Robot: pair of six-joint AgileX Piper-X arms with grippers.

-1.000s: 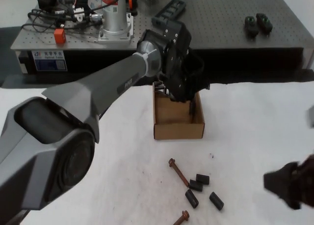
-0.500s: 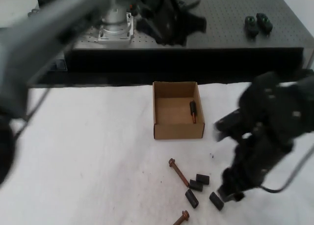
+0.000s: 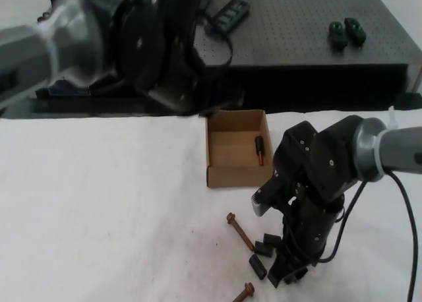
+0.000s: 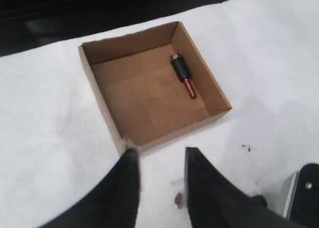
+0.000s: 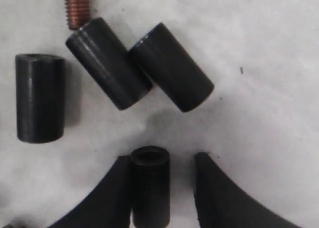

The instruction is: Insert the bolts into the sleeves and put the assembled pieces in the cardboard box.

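Note:
The cardboard box (image 3: 227,173) (image 4: 149,103) stands open on the white cloth, with one bolt-in-sleeve piece (image 3: 260,148) (image 4: 181,73) lying along its right wall. My left arm (image 3: 151,51) hangs high behind and left of the box; its gripper (image 4: 159,161) is open and holds nothing. My right gripper (image 3: 285,273) (image 5: 162,158) is down among the loose black sleeves, open, with one sleeve (image 5: 149,188) between its fingers, against one finger and clear of the other. Three more sleeves (image 5: 40,97) (image 5: 107,62) (image 5: 172,66) lie just beyond.
Two loose bolts (image 3: 239,231) (image 3: 242,292) lie on the cloth in front of the box, one thread end (image 5: 77,8) touching a sleeve. A grey perforated table (image 3: 297,25) with small dark parts (image 3: 346,31) runs along the back. Wide bare cloth (image 3: 99,203) lies to the left.
My left arm has lifted off the box and swung back to the left, uncovering the assembled piece inside. My right arm came in from the right and dropped onto the sleeves.

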